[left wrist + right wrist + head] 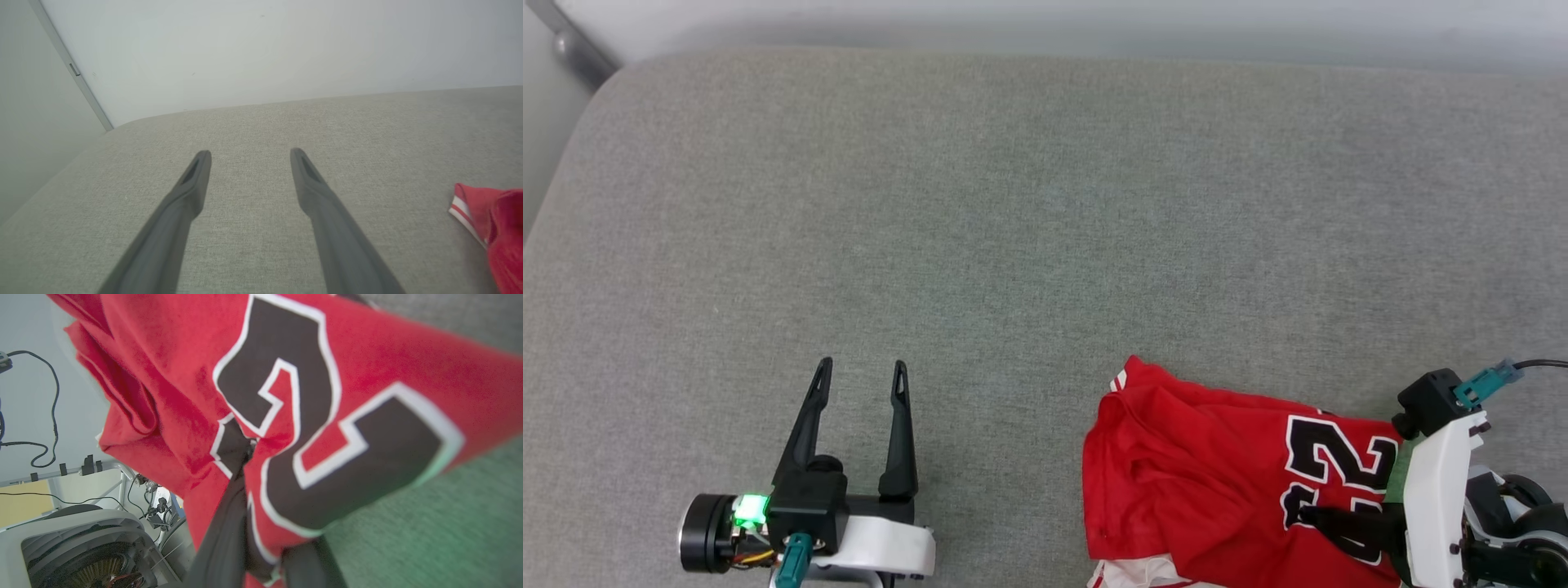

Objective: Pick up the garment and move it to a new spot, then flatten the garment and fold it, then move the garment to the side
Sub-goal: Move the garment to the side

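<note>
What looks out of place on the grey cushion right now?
The garment lies crumpled at the near right of the grey cushion, folded over itself, a white sleeve peeking from underneath. The right end effector pinches it at the number.

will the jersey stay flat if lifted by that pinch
Probably not: the jersey lies in soft folds and bunches where the right gripper pinches it, so it looks floppy. Lifted from that one point it would likely drape and hang. It seems thin, so probably light.
</note>
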`<state>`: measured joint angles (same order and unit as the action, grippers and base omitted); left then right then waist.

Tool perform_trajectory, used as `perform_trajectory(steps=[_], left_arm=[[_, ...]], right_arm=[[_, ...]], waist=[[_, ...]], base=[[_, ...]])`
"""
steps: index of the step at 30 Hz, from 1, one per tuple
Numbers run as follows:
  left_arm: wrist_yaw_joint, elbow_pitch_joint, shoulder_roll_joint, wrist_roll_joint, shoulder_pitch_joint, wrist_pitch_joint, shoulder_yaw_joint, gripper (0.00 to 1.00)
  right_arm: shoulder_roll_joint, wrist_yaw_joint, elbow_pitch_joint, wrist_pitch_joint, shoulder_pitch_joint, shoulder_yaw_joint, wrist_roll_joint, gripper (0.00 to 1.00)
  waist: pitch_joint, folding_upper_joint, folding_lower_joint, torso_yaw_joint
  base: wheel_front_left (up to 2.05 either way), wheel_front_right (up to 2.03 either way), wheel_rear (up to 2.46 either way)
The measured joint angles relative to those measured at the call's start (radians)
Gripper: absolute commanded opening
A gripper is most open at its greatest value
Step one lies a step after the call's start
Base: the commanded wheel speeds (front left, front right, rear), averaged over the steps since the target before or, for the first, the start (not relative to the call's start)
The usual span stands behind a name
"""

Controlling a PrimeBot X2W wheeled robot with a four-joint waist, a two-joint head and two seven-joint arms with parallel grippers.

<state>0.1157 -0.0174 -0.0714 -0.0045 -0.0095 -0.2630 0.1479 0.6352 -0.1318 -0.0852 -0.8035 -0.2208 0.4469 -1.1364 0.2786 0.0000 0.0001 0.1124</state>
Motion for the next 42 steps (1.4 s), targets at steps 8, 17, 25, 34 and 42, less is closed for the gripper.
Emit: perform_trajectory(steps=[8, 17, 25, 34, 42], left_arm=[[0.008, -0.002, 0.001, -0.009, 0.039, 0.000, -0.019, 1.00], [0.004, -0.019, -0.001, -0.012, 0.044, 0.000, -0.036, 1.00], [0.000, -0.045, -0.027, 0.003, -0.005, 0.000, -0.053, 1.00], [-0.007, -0.092, -0.083, 0.018, -0.082, 0.000, -0.059, 1.00], [0.000, -0.147, -0.099, 0.018, -0.122, 0.000, -0.053, 1.00]], right_arm=[[0.078, 0.001, 0.064, 0.038, -0.055, 0.056, 0.035, 0.00], [0.230, 0.001, 0.136, 0.041, -0.156, 0.100, 0.106, 0.00], [0.305, 0.001, 0.079, 0.099, -0.302, 0.097, 0.211, 0.00], [0.385, 0.001, -0.142, 0.159, -0.433, 0.048, 0.351, 0.00], [0.365, 0.001, -0.341, 0.215, -0.482, -0.082, 0.414, 0.00]], waist=[[-0.058, 0.0000, 0.0000, -0.053], [-0.063, 0.0000, 0.0000, -0.200], [0.025, 0.0000, 0.0000, -0.326], [0.191, 0.0000, 0.0001, -0.387], [0.309, 0.0000, 0.0000, -0.387]], base=[[0.00, 0.00, 0.00], [0.00, 0.00, 0.00], [0.00, 0.00, 0.00], [0.00, 0.00, 0.00], [0.00, 0.00, 0.00]])
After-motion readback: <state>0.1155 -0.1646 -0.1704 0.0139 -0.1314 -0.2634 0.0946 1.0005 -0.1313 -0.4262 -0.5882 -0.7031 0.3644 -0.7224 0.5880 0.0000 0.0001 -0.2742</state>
